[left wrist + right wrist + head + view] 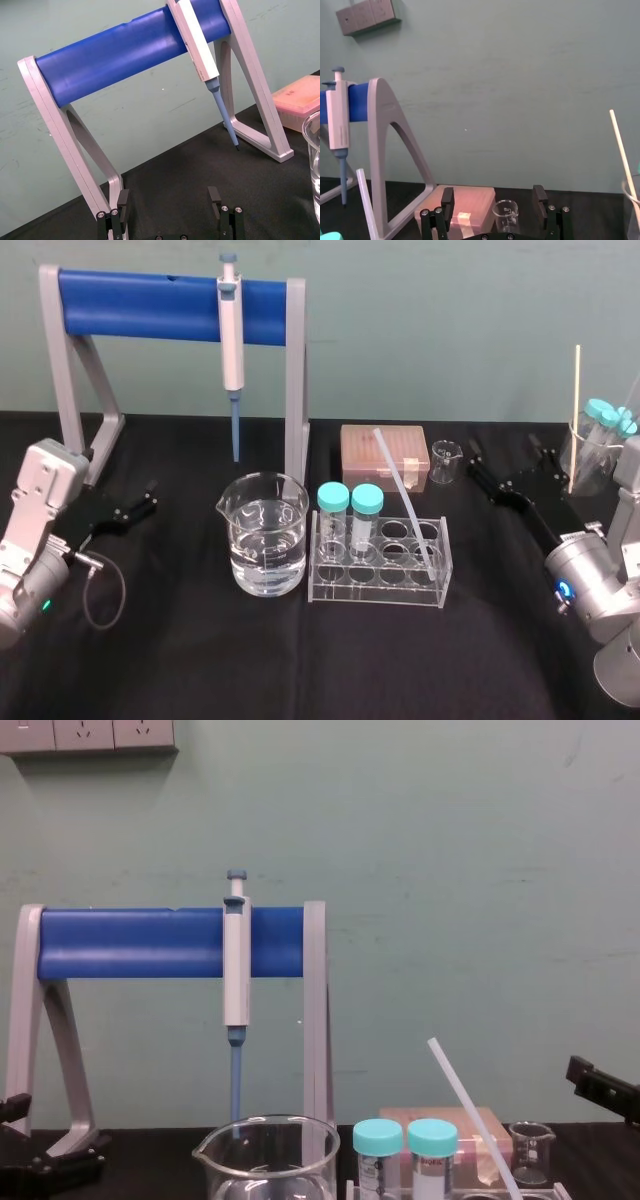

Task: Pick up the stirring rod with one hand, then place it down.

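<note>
Black cloth covers the desk point(200, 660), and the places below are read from the head view, with 12 o'clock at the far wall. The grey-legged stand point(150, 305) with its blue bar is the largest piece, at 11 o'clock. A white-and-blue pipette point(231, 330) hangs from the bar, tip down.

Near the centre sits a glass beaker point(264, 535) partly filled with clear liquid. Just beside it at its 3 o'clock is a clear plastic rack point(375, 595). The stirring rod point(403, 495) stands in a hole at the rack's 3 o'clock end. It leans, its top tipped toward 11 o'clock over the pink tip box point(385, 455) behind. Two teal-capped vials point(333, 502) stand in the same rack at the rod's 9 o'clock, close to its lower half.

A small empty beaker point(445, 462) sits at 1 o'clock of the rack, beside the tip box. At the desk's 3 o'clock edge, another beaker point(590, 465) holds a wooden stick point(576, 420) and more teal-capped tubes.

The right pincer point(493, 196) lies at 2 o'clock of the rack, spread and holding nothing, pointing toward the small beaker and tip box. The left pincer point(169, 197) rests at 9 o'clock by the stand's leg, also spread and empty, well apart from the rod.
</note>
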`<state>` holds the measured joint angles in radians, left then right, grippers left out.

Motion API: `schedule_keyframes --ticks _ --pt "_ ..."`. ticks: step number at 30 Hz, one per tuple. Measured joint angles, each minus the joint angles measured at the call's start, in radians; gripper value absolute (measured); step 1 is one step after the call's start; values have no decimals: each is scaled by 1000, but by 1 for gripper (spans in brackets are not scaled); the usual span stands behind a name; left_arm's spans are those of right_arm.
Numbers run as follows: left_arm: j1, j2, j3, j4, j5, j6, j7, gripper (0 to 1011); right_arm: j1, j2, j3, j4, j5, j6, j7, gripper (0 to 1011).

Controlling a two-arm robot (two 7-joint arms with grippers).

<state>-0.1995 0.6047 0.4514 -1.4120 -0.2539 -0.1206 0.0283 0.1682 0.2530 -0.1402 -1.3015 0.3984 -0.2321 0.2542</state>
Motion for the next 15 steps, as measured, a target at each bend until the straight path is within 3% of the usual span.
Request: schedule_keyframes --ticks 15 --pt "0 0 0 0 0 0 0 1000 2 3 -4 -1 2 -8 4 1003"
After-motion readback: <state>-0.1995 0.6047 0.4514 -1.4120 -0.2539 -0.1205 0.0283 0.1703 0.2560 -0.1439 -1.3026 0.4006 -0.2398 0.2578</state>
